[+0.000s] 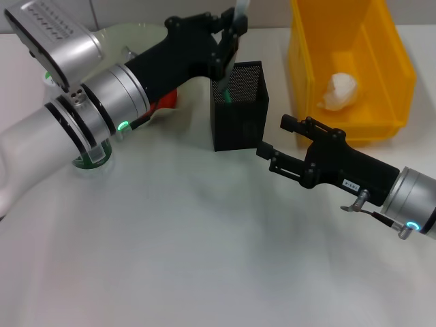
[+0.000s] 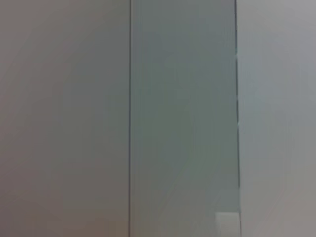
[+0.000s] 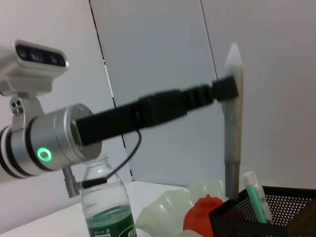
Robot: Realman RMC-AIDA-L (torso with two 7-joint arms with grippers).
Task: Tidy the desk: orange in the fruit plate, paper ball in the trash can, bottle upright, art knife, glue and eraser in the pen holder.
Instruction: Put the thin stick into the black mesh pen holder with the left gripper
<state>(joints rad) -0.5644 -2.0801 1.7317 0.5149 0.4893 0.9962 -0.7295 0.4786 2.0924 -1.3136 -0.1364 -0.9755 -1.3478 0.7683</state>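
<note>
- Head view: I see my left gripper [image 1: 235, 27] at 12 o'clock, pinched on a pale, slim art knife [image 1: 240, 12] held upright above the pen holder [image 1: 238, 105]. My right gripper [image 1: 272, 146] sits at 3 o'clock of the holder, fingers spread, holding nothing. The paper ball [image 1: 338, 92] lies in the trash can [image 1: 368, 129] at 1 o'clock. The orange [image 1: 165, 101] shows behind my left arm, in the fruit plate [image 1: 133, 34]. The bottle [image 1: 90, 155] stands at 9 o'clock.
- Left wrist view: only blurred grey panels; I can't tell anything here.
- Right wrist view: the left gripper [image 3: 228, 89] clamps the art knife [image 3: 233, 128] over the pen holder [image 3: 261, 215]; a green-and-white stick [image 3: 256, 197] stands inside. The bottle [image 3: 106, 202] stands upright beside the fruit plate [image 3: 168, 207] holding the orange [image 3: 202, 212].
</note>
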